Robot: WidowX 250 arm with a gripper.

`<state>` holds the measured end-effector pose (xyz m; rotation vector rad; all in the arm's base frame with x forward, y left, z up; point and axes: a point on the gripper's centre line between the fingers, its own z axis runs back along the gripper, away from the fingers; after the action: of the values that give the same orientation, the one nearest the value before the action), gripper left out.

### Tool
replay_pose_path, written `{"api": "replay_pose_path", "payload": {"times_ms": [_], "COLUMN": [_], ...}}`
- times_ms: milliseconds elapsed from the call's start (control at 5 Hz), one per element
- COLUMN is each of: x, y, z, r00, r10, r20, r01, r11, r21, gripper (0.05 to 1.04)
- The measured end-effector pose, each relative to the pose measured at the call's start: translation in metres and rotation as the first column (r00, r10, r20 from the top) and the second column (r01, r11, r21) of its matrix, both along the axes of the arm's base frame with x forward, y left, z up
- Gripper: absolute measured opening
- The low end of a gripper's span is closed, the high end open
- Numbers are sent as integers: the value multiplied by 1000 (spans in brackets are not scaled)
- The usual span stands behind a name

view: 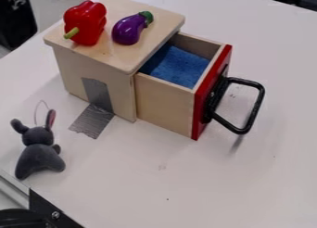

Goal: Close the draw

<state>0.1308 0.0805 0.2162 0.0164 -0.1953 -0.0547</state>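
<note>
I could not tell how wide the claw was. The wooden drawer [164, 105] jutted open, away from the counter's [217, 194] left edge; it looked light and stiff, best pushed by its black handle [246, 81].

The wooden drawer [164, 102] is showing smooth, matt sides, its red front [199, 111] looking glossy beside the shiny black handle [256, 104]. At lower left, the toy rabbit [38, 155] is looking softly plush.
</note>
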Motion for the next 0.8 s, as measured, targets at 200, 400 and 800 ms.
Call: {"api": "replay_pose_path", "payload": {"times_ms": [200,400,800], "x": [-1,20,63], "y": [-2,-26,-88], "z": [-4,-9,-28], "r00": [1000,999,999], "r10": [-2,-21,-27], "r20": [-12,27,35], "r01": [2,21,27], "r11": [1000,1000,1000], "r21": [-10,-10,-9], "gripper": [997,997,997]}}
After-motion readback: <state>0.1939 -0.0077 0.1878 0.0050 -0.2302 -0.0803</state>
